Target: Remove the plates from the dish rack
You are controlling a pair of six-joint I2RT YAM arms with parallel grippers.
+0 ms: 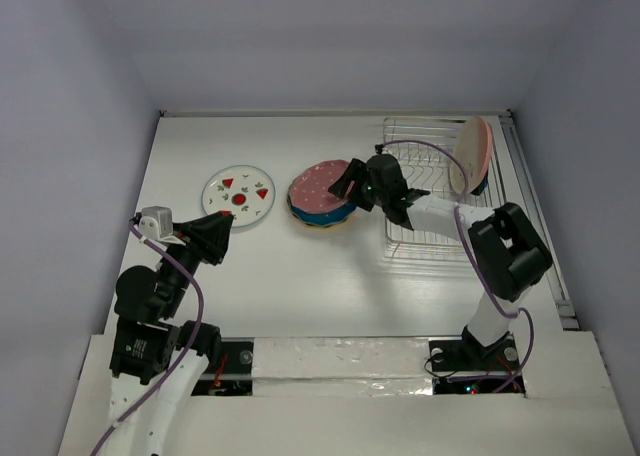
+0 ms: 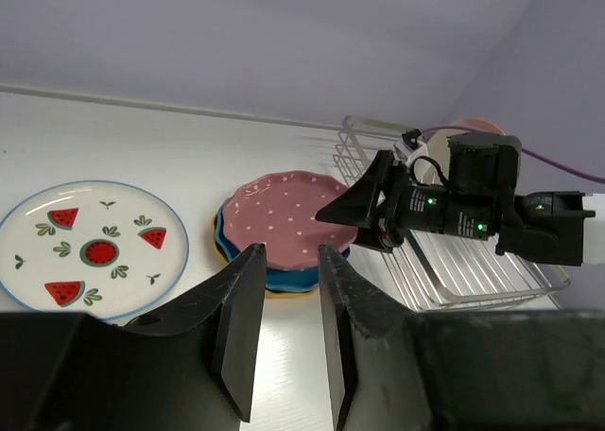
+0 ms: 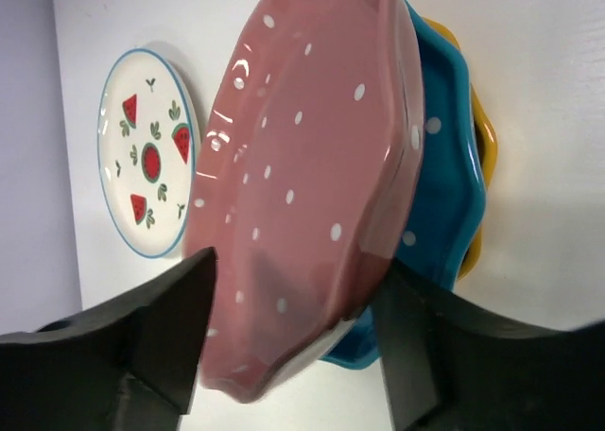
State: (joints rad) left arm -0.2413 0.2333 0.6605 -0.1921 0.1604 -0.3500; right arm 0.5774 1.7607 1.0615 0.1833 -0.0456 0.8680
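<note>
The maroon-pink dotted plate (image 1: 318,186) lies on top of the teal-blue dotted plate (image 1: 322,216) and the yellow plate (image 3: 482,138), stacked on the table left of the dish rack (image 1: 430,241). My right gripper (image 1: 348,183) is open, with the maroon-pink plate's (image 3: 302,166) right edge between its spread fingers. The cream-and-pink plate (image 1: 472,156) stands upright at the rack's far right. Left of the stack, the white plate with red watermelon marks (image 1: 238,193) lies flat. My left gripper (image 2: 291,251) hovers near the table's front left, open a little and holding nothing. The dark navy plate is partly in view behind the cream-and-pink one.
The rack (image 2: 473,280) stands against the right side of the white table, close to the right wall. My right arm reaches across the rack's front right corner. Walls close off the table on the left, back and right.
</note>
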